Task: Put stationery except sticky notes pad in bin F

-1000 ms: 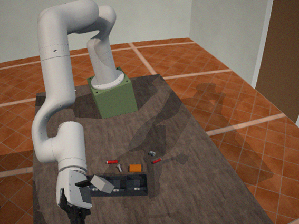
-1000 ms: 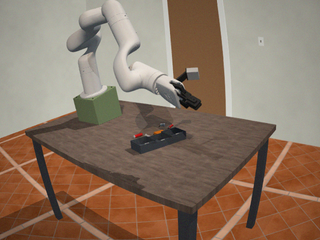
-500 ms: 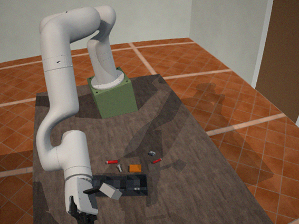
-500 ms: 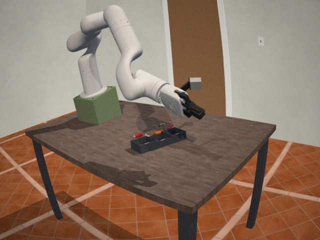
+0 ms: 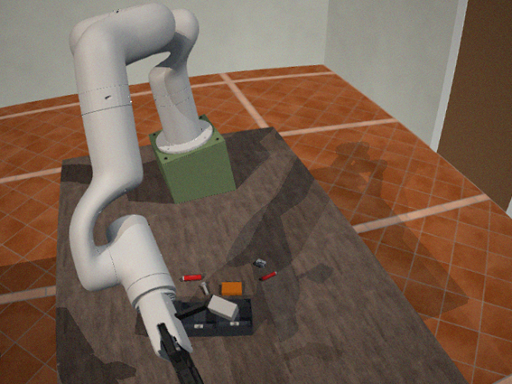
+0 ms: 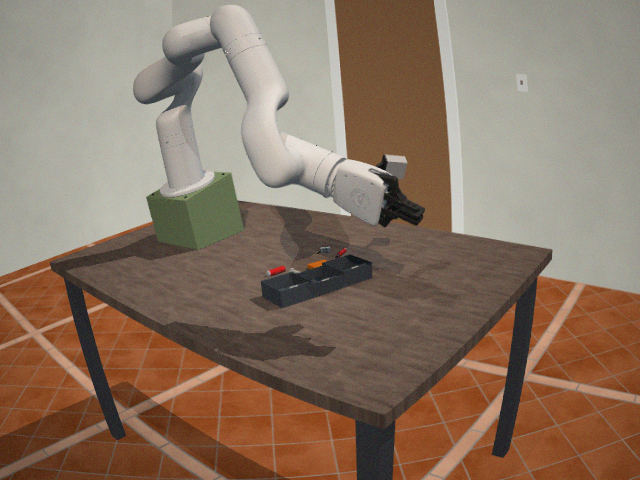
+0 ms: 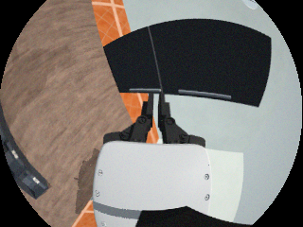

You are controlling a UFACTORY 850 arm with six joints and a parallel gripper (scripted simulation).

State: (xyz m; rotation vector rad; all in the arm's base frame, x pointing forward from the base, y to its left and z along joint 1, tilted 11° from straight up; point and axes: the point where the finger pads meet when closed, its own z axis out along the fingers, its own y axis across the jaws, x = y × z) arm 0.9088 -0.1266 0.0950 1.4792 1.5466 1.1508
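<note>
My gripper (image 6: pixel 415 212) hangs high above the table, past the right end of the bins, tilted toward the near side. Its fingers are shut with nothing between them; this also shows in the wrist view (image 7: pixel 157 109) and in the top view (image 5: pixel 190 381). The dark three-compartment bin tray (image 6: pixel 316 279) stands on the table; its letter marks are too small to read. Behind it lie a red marker (image 6: pixel 275 270), an orange pad of sticky notes (image 6: pixel 315 264), a smaller red pen-like thing (image 6: pixel 340 252) and a small grey clip (image 6: pixel 324 249).
A small silver bolt (image 5: pixel 204 288) lies between the red marker (image 5: pixel 191 277) and the orange pad (image 5: pixel 231 288). The green robot base (image 5: pixel 192 165) stands at the table's far end. The grey wrist camera box (image 5: pixel 222 307) hides part of the bin tray (image 5: pixel 220 319).
</note>
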